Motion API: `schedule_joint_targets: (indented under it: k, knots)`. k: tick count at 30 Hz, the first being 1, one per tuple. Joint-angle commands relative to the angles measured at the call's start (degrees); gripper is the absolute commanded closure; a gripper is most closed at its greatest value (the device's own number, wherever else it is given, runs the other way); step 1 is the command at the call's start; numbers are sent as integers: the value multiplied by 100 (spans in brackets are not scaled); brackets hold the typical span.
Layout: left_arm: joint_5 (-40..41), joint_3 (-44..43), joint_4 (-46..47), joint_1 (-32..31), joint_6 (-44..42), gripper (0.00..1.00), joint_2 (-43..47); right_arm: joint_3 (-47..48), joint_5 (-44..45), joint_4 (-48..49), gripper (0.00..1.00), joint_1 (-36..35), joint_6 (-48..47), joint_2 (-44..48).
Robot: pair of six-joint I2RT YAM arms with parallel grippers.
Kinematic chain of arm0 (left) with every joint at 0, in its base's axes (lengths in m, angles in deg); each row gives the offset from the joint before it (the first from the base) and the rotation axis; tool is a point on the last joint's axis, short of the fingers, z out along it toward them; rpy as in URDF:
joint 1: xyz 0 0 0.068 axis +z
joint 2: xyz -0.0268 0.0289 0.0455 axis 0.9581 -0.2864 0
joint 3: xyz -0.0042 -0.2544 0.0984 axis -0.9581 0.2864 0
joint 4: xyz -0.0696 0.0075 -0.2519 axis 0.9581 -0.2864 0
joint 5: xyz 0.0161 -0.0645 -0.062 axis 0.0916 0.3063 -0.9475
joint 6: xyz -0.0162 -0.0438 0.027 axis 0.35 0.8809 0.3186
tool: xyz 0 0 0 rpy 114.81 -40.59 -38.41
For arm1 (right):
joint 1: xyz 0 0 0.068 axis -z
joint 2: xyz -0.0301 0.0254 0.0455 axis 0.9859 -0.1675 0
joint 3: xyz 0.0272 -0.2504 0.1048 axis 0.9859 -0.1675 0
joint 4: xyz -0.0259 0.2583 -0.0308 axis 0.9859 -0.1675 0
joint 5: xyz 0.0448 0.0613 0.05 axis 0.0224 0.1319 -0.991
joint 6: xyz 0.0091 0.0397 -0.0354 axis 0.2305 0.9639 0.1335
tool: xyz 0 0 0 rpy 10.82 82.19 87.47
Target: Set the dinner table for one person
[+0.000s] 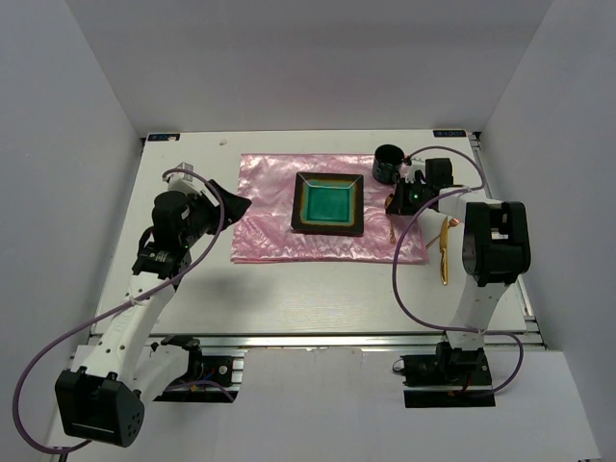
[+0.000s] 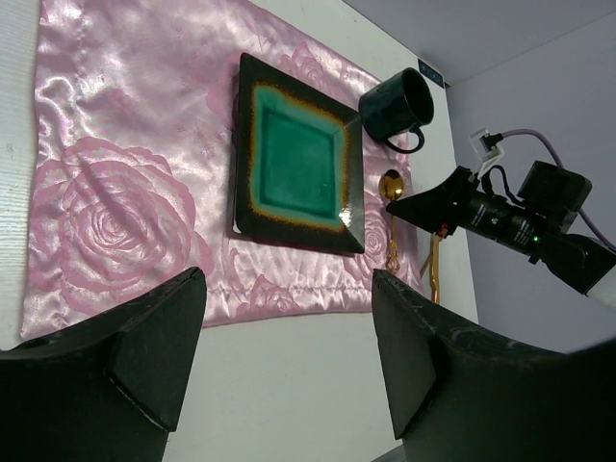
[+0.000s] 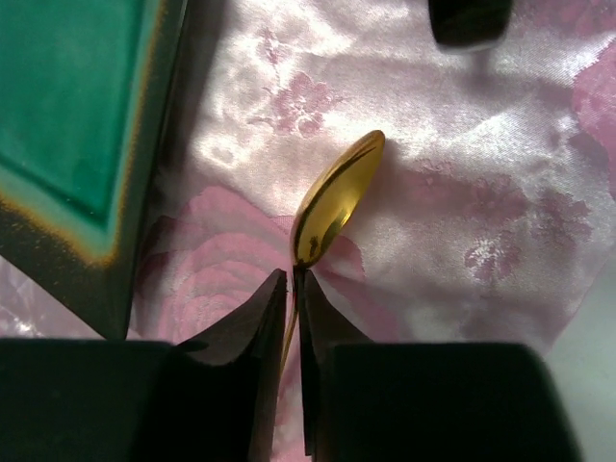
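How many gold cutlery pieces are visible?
3. The gold spoon is on the pink placemat beside the plate, held by the right gripper. Two more gold utensils lie on the dinner table right of the placemat. Others may be hidden.

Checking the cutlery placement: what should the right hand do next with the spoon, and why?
Probably just let go: the right hand pinches the gold spoon by its handle, and it seems to rest on the pink placemat beside the plate.

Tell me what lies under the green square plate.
The pink placemat lies under the plate, showing on every side of it, with the table below that. The patch of placemat directly beneath the plate is hidden.
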Motion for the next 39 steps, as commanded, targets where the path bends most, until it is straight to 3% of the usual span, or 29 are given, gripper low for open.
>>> schedule_joint_targets:
  k: [1,2,3,4,11,17,24,32,39]
  knots:
    - [71,24,-50,-5,44,21,141,222,163,114,84,-14,-167,2]
    - [63,15,-42,-13,45,21,141,214,189,106,78,-14,-176,10]
    - [71,15,-42,-5,45,21,150,205,250,106,66,-14,-176,28]
    - [71,32,-33,-13,53,21,168,205,294,88,64,-14,-176,54]
    - [142,173,-33,-13,88,21,431,117,585,-307,60,109,-518,511]
    - [133,296,46,-13,115,21,546,-252,690,-747,58,241,-931,1424]
    - [194,463,73,-13,45,18,695,-867,909,-1151,42,548,-1265,2645]
    - [185,612,90,-13,-43,17,836,-1297,1357,-1582,42,944,-1503,3025]
    - [159,648,37,-4,-140,17,757,-1421,1999,-1599,46,944,-1301,2709]
